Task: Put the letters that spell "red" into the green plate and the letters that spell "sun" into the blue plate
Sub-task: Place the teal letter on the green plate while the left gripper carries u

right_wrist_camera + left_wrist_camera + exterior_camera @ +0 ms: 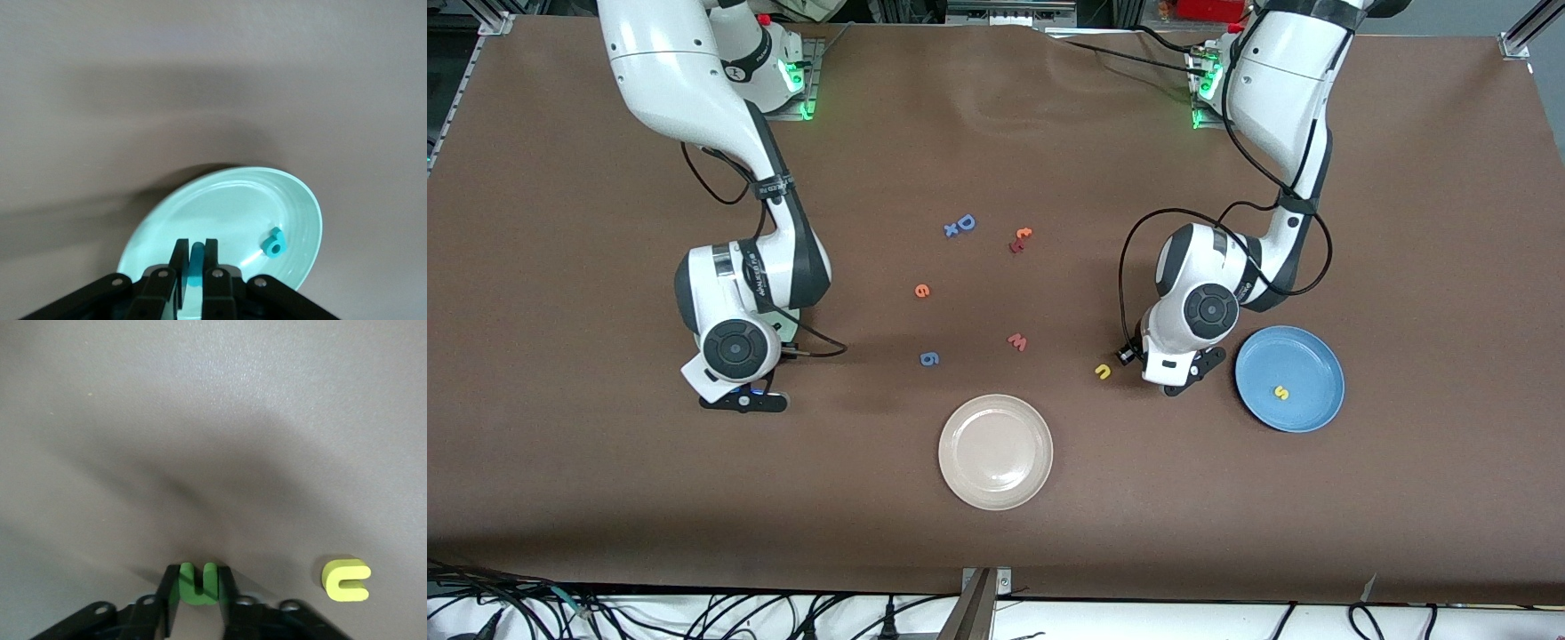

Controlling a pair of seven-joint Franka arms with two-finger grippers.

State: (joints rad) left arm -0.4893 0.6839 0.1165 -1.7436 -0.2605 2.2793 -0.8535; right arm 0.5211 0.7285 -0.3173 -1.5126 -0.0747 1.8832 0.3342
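Beige-white plate (995,452) aside, left gripper (1172,384) pinches the green "u" (198,583) just beside the blue plate (1307,409), lower right of frame; right gripper (743,400) clamps a teal letter (195,265) over the green plate (220,207)

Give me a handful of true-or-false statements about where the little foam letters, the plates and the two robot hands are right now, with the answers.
1. The left gripper is shut on the green letter. True.
2. The blue plate holds no letters. False: a yellow "s" lies in it.
3. The right gripper pinches a teal letter over the green plate. True.
4. The orange "e" is already in the green plate. False: it lies on the table; the only loose piece in that plate is another teal letter.
5. The beige-white plate holds the pinkish-red "w". False: the "w" lies on the table.
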